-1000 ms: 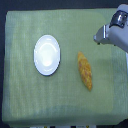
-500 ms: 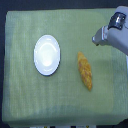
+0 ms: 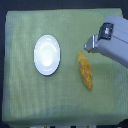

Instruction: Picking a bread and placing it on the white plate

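Exterior view: I cannot tell if the jaws of the gripper [image 3: 90, 45] are apart or together. Just below them the bread [image 3: 85, 70] lies on the green counter [image 3: 20, 95], beside the white plate [image 3: 47, 55].

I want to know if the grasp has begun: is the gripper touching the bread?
Apart. The exterior view shows green cloth between the gripper and the bread.

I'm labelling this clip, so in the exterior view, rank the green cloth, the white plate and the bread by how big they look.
1. Green cloth, by far the largest.
2. White plate.
3. Bread: roughly as long as the plate is wide, but much narrower.
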Robot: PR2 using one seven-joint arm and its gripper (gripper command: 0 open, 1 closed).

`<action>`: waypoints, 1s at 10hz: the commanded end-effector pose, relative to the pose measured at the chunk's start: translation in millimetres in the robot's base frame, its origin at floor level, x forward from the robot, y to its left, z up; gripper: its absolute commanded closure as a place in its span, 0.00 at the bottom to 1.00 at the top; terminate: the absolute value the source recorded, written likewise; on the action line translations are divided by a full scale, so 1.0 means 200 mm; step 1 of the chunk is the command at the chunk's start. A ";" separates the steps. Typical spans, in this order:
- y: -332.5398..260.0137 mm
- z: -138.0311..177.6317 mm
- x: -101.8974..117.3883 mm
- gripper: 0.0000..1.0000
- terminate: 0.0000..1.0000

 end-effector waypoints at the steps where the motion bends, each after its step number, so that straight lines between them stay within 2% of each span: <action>1: 0.22 -0.22 -0.04 0.00 0.00; 6: 0.29 -0.47 -0.04 0.00 0.00; 10: 0.33 -0.60 -0.05 0.00 0.00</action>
